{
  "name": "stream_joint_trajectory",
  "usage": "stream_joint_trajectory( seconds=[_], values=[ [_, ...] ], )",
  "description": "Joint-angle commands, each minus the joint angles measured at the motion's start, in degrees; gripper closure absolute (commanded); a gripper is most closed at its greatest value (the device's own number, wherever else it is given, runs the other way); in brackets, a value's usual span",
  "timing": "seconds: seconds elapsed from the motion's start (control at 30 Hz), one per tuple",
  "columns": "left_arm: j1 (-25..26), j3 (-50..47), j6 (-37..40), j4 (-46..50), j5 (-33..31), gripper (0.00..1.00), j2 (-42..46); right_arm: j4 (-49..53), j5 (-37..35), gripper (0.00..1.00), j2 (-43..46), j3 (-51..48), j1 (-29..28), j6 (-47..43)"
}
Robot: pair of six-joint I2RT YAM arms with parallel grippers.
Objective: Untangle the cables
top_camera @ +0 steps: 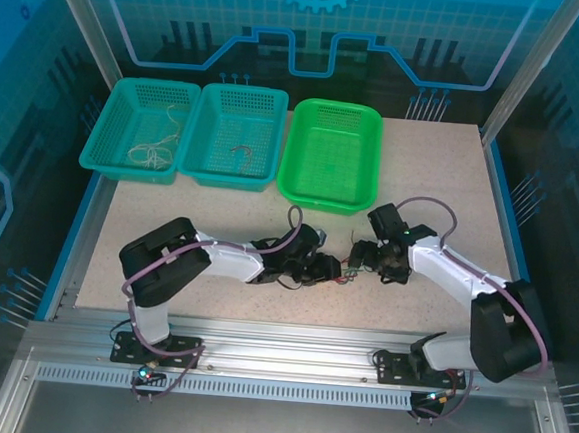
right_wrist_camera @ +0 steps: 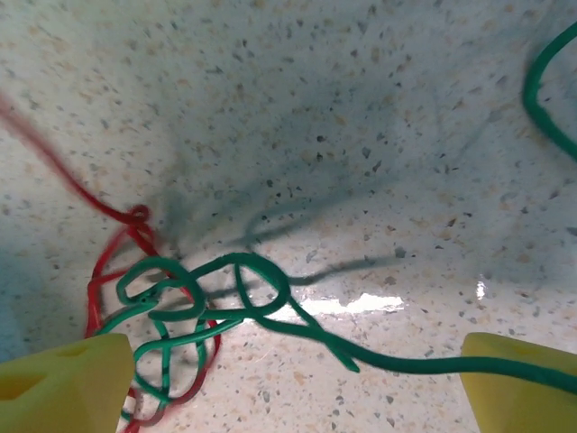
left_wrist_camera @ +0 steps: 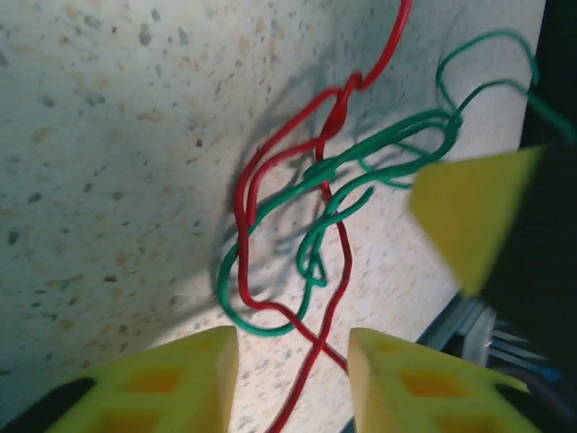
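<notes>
A red cable (left_wrist_camera: 242, 216) and a green cable (left_wrist_camera: 222, 262) lie knotted together on the speckled table, mid-table between both arms (top_camera: 350, 267). My left gripper (left_wrist_camera: 293, 379) is open just above the table, and a strand of the red cable runs through the gap between its yellow fingers. My right gripper (right_wrist_camera: 297, 388) is wide open over the same tangle. The green cable (right_wrist_camera: 280, 282) loops between its fingers and trails toward the right one, with the red cable (right_wrist_camera: 135, 216) to the left. One right finger (left_wrist_camera: 469, 216) shows beside the green loops.
Three baskets line the far edge. The left teal basket (top_camera: 111, 127) holds white cables (top_camera: 154, 151). The middle teal basket (top_camera: 212, 175) holds a small red cable (top_camera: 242, 151). The green basket (top_camera: 301, 192) shows nothing inside. The table's near edge runs just behind the grippers.
</notes>
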State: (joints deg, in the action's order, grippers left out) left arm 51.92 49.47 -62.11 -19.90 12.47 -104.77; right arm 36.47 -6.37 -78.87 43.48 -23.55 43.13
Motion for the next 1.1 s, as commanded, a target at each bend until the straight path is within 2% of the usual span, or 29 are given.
stream_joint_trajectory(
  seconds=[0.0,0.1,0.2,0.37,0.4,0.43,0.8,1.07],
  values=[
    [0.2,1.7,0.3,-0.3,0.5,0.82,0.2,-2.6,1.0,0.07,-2.0,-0.9,1.0,1.0],
    [0.2,1.7,1.3,1.3,0.1,1.00,1.3,-4.2,0.7,0.12,-4.2,-0.9,1.5,1.8],
    [0.1,1.6,2.8,3.8,-0.8,1.00,3.0,-6.4,1.1,0.29,-6.3,-1.2,2.7,1.6],
    [-0.4,-0.2,5.5,8.9,-4.2,1.00,8.9,-7.2,-0.2,0.87,-6.2,-1.2,5.9,0.9],
    [-0.6,-0.9,6.1,10.2,-4.9,1.00,10.5,-7.2,-0.4,0.97,-5.9,-1.4,7.1,0.7],
    [-1.0,-1.4,6.5,11.4,-5.6,1.00,11.9,-7.2,-0.4,1.00,-5.6,-1.8,8.1,0.6],
    [-9.6,-11.0,10.7,26.2,-10.0,1.00,33.2,-7.4,1.2,1.00,-2.6,-4.7,23.2,-4.1],
    [-18.4,-11.3,12.4,36.9,-8.7,1.00,51.0,-7.9,3.7,1.00,-2.4,-4.8,28.0,-6.9]
  ],
)
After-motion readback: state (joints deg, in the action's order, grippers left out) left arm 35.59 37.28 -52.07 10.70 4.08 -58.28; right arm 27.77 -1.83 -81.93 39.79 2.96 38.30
